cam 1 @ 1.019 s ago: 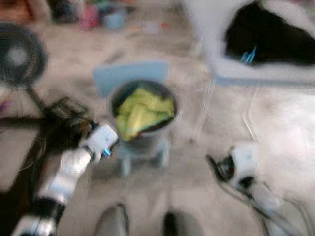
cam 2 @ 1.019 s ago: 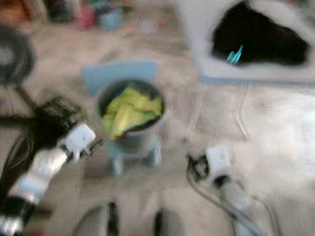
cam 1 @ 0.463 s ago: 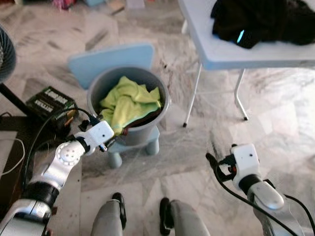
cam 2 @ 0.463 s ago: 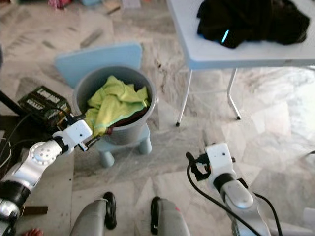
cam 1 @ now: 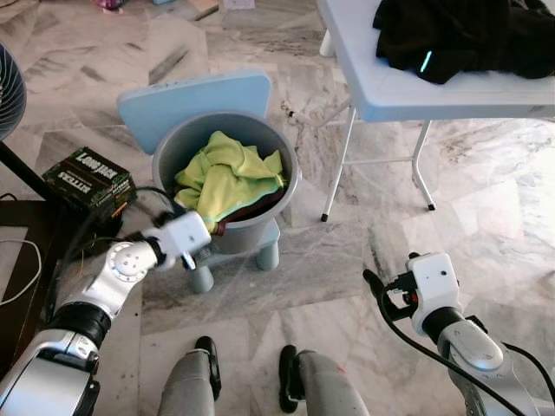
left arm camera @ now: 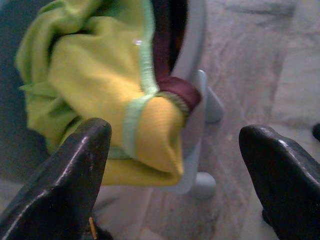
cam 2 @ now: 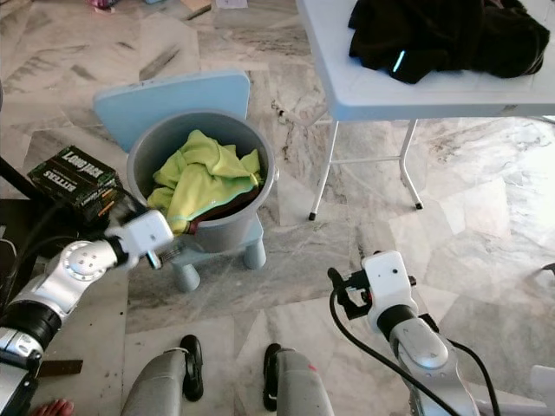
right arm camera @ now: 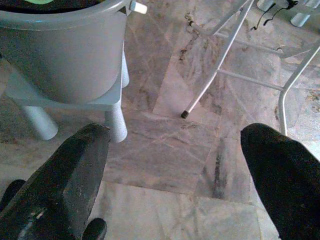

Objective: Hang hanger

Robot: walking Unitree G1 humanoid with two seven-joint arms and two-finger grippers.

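1. L gripper (left arm camera: 175, 165) at rim of round grey plastic tub (cam 1: 290, 186), on its 7 o'clock side in head view. Fingers spread wide, nothing between them.
2. Crumpled yellow-green cloth (cam 1: 227, 178) fills tub, one fold draped over rim straight ahead of L fingers (left arm camera: 60, 185), near but not touching. Dark maroon fabric (left arm camera: 177, 90) under it.
3. Tub sits on small light-blue plastic chair (cam 1: 195, 100); chair back at tub's 12 o'clock.
4. R gripper (right arm camera: 175, 165) low at 5 o'clock of scene, over marble floor (cam 1: 486, 199), fingers apart, empty, well apart from tub.
5. Hanger: can't make one out. Poss. buried in tub or in black clothing heap (cam 1: 468, 35) on white folding table (cam 1: 373, 91) at 1 o'clock. Axis unknown.
6. Judgement: L arm much nearer tub; if hanger is there, reach goes fwd toward 1 o'clock over rim.
7. Black box w/ white lettering (cam 1: 87, 169) on floor at tub's 9 o'clock.
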